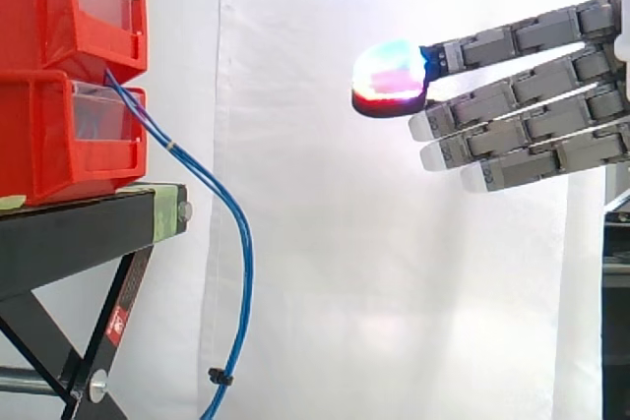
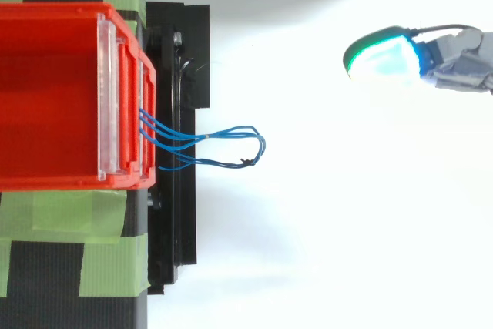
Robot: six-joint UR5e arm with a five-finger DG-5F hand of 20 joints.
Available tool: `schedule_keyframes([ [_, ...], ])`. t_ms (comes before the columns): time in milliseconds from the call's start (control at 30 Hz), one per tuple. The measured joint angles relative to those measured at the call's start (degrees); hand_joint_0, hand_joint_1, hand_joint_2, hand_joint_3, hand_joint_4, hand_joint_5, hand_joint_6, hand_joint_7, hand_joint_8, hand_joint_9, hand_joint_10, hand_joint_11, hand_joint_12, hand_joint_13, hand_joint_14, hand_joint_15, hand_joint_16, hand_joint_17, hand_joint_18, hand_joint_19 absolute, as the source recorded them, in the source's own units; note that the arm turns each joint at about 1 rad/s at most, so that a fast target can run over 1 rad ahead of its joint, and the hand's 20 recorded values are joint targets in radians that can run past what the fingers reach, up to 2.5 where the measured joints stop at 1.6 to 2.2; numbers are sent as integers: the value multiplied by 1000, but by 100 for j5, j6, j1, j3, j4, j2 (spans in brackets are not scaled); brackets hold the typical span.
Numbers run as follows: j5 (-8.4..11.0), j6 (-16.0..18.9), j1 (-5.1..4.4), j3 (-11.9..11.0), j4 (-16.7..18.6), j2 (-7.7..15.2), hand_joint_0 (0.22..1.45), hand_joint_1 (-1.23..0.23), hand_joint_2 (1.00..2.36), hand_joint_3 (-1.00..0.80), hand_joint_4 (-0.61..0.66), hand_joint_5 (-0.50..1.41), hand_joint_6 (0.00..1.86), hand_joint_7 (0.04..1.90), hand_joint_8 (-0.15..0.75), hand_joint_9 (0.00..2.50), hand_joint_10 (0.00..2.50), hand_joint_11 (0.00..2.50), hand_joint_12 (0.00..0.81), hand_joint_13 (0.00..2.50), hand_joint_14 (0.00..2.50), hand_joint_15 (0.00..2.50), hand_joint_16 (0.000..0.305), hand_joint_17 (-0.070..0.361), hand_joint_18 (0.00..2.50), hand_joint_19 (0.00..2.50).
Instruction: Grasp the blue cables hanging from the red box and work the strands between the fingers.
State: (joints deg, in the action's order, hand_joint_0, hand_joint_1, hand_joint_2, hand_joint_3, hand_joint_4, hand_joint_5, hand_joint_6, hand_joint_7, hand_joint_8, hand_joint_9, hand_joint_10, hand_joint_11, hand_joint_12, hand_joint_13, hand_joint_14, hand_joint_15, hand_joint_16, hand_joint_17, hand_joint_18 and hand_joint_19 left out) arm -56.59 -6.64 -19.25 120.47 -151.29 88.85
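Two red boxes are seen stacked on a black stand (image 1: 79, 228) before a white curtain (image 1: 325, 272), the lower red box (image 1: 49, 140) under the upper one (image 1: 49, 7). The blue cables (image 1: 239, 243) are led out at the front of the lower red box, just below the upper one, and are hung in a loose arc past the stand's edge; from above, their strands (image 2: 219, 136) are seen fanned out and gathered at a small black tie (image 1: 219, 377). The hand (image 1: 536, 86) is held level at the right, well apart from the cables, with its fingers straight, spread slightly and pointed toward the boxes; nothing is gripped. One glowing pad (image 1: 391, 76) is shown foremost.
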Motion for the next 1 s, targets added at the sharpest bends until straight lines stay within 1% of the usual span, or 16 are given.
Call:
schedule_keyframes([
  [133,140,-123,-8,133,212,7,633,-366,1000,-1000,154,-441,4,638,257,3,1,0,394,0,3,151,63,142,0,104],
  [300,202,-159,-19,332,517,78,633,-368,1000,-1000,156,-439,4,640,259,6,0,0,396,0,3,160,63,142,0,105],
  [367,206,-152,-18,394,663,162,632,-370,1000,-1000,157,-435,4,638,260,6,1,0,396,0,3,161,63,142,0,95],
  [467,210,-77,-1,448,884,371,632,-370,1000,-1000,157,-435,4,638,259,5,0,0,393,0,3,156,63,141,0,88],
  [533,210,51,17,461,1005,546,632,-369,1000,-1000,157,-435,4,638,259,2,0,0,394,0,2,152,63,141,0,94],
  [633,210,249,28,466,1116,729,632,-369,1000,-1000,157,-435,4,638,259,0,0,0,394,0,2,152,63,141,0,86],
  [767,237,334,26,467,1264,847,630,-370,1000,-1000,158,-436,4,638,259,0,0,0,393,0,3,147,63,142,0,95],
  [867,382,210,2,468,1484,877,629,-370,1000,-1000,158,-436,4,638,259,0,0,0,393,0,3,151,63,142,0,87],
  [900,481,102,-11,469,1594,883,630,-369,1000,-1000,158,-436,4,641,259,0,0,0,393,0,3,151,63,141,0,88],
  [1000,697,-219,-38,469,1838,919,630,-369,1000,-1000,158,-436,5,638,260,0,0,0,392,0,3,150,63,141,0,87],
])
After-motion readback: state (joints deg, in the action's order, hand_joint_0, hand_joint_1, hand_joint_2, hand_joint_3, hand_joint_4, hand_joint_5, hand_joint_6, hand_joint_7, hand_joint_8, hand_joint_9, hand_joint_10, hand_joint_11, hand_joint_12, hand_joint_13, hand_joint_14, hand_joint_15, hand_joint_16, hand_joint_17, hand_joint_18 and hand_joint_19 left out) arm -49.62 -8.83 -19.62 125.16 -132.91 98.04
